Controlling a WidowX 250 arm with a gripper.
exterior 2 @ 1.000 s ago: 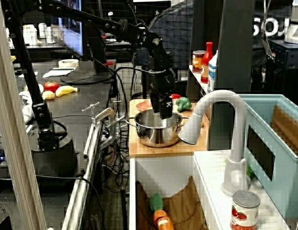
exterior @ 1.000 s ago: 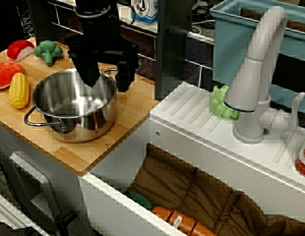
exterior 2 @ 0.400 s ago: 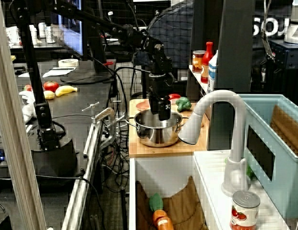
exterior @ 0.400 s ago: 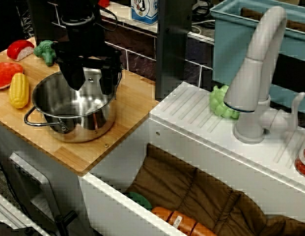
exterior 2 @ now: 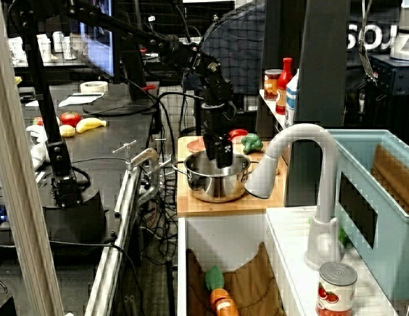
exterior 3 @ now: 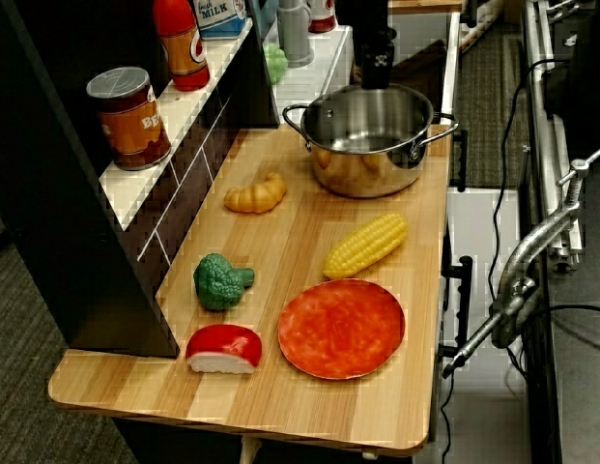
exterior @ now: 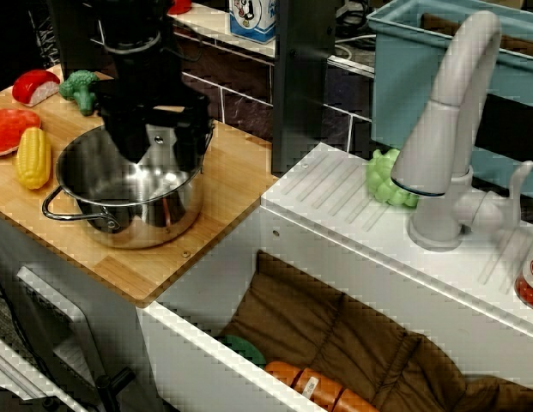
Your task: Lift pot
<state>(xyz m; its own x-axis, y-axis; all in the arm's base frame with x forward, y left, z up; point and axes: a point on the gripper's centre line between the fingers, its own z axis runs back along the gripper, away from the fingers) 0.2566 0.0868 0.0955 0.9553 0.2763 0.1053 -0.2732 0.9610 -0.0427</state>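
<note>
End effector [exterior: 160, 148] down over the opening of the pot [exterior: 129, 193] — open, not yet gripping.

Shifted from beside the pot's right rim a second ago to over its opening, both fingers inside the rim; jaws apart with no rim between them, no contact certain. Pot sitting flat on the wooden table [exterior 3: 280, 242], near its sink-side edge, corn [exterior 3: 366, 245] and croissant [exterior 3: 257, 194] close by. Likely next: moving to grip the rim, then raising — lift not begun.
</note>
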